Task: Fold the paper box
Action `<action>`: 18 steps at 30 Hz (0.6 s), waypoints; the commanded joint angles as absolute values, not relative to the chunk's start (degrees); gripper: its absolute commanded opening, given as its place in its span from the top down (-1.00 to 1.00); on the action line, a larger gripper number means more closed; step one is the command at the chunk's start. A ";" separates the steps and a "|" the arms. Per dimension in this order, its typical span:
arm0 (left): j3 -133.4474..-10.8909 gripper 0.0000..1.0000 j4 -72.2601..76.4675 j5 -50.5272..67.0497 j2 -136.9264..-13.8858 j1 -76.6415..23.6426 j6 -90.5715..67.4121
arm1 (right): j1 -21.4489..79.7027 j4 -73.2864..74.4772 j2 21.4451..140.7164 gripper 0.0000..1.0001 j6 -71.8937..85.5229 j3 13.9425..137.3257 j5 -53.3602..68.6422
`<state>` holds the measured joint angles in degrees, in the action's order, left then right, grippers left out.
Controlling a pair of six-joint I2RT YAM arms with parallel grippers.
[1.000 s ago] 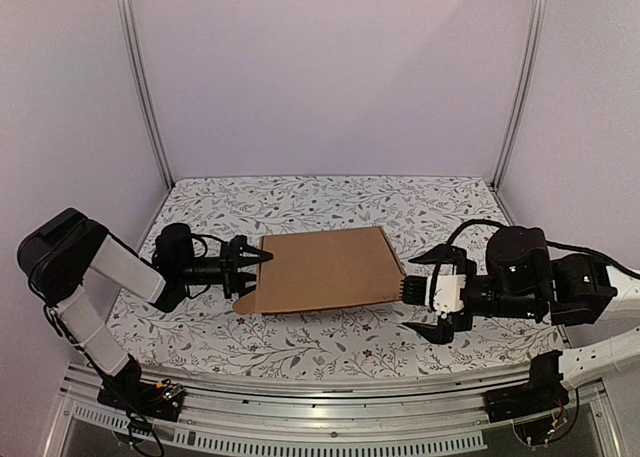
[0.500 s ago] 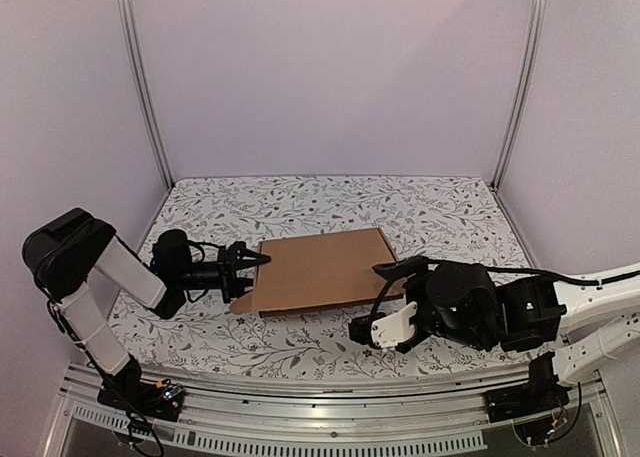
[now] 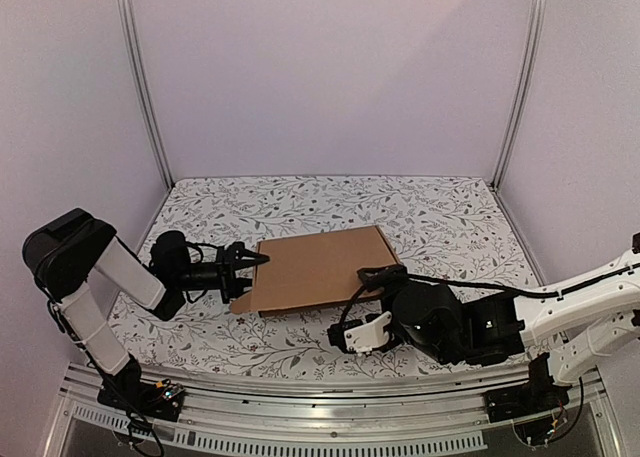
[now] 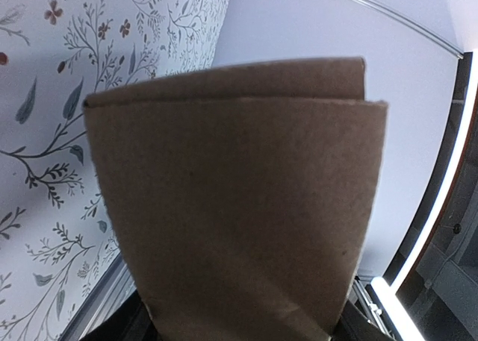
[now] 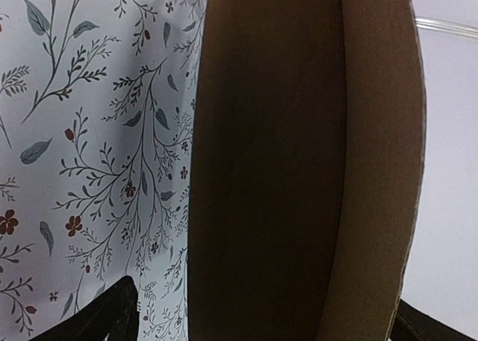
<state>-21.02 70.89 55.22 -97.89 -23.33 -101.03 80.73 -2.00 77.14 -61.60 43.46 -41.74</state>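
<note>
Your left jaws are clamped on the left edge of the paper box (image 3: pixel 320 269). Your right jaws stand wide apart at its near right edge, with cardboard between them but not gripped. The box is held up off the table (image 3: pixel 440 217), and the wrist views suggest it is in two layers. I judge you are early on, taking a second hold so a panel can be raised. Next, ease the right jaws onto that edge and close on one layer only, with the left hold steady.
</note>
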 commanded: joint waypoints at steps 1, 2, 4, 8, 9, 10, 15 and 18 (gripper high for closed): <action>-20.39 1.00 74.27 56.69 -97.79 -23.36 -101.21 | 81.12 -5.54 78.08 -0.85 -62.71 42.80 -44.69; -20.39 1.00 74.27 56.55 -97.83 -23.49 -101.23 | 81.05 -5.54 78.41 -0.79 -62.74 42.92 -45.08; -20.50 1.00 74.27 56.56 -97.73 -23.83 -101.25 | 81.08 -5.54 78.93 -0.63 -62.54 43.21 -45.64; -20.65 1.00 74.10 56.33 -97.41 -24.43 -101.36 | 81.04 -5.49 79.68 -0.38 -62.22 43.49 -46.07; -20.65 1.00 74.03 56.31 -97.31 -24.48 -101.44 | 81.04 -5.51 79.95 -0.34 -62.22 43.55 -46.24; -20.65 1.00 73.94 56.18 -97.15 -24.53 -101.39 | 81.11 -5.52 80.12 -0.31 -62.23 43.58 -46.45; -20.65 1.00 73.58 55.99 -96.64 -24.91 -101.43 | 81.07 -5.54 80.27 -0.13 -61.89 43.55 -47.11; -20.70 1.00 73.18 55.99 -96.34 -25.15 -101.34 | 81.11 -5.54 80.27 -0.01 -61.88 43.67 -47.75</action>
